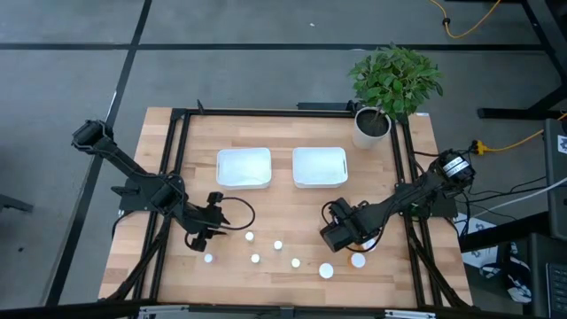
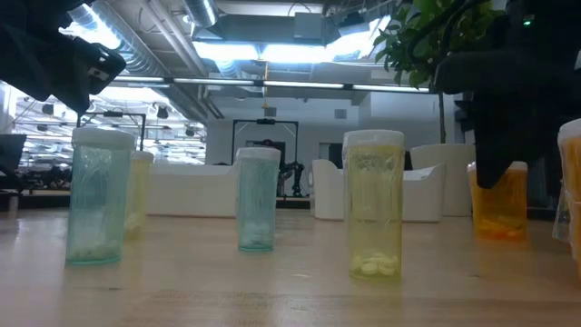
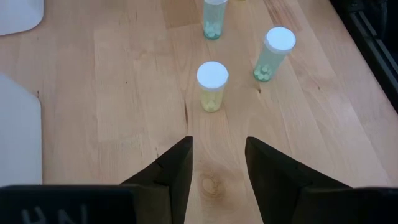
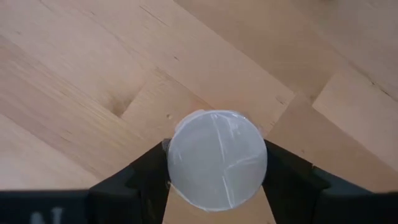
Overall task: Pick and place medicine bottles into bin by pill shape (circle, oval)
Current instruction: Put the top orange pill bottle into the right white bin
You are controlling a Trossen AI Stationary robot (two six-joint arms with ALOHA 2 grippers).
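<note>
My right gripper [image 4: 216, 180] has its two dark fingers pressed against opposite sides of a white-capped bottle [image 4: 216, 158], so I judge the grasp made, though only on the bottle's upper body. That is my worry. If the pads sit too high on the smooth body, the bottle could tip or slide out as I lift. A tilted carry could also drop it short of the white bins [image 1: 244, 167] beyond my fingertips. An orange bottle [image 2: 498, 202] seen under me in the low view looks to be the same one; I cannot read its pill shape. My left gripper [image 3: 217, 171] hangs with fingers parted, holding nothing, and a pale yellow bottle [image 3: 212, 86] stands just ahead of its tips, apart from them.
</note>
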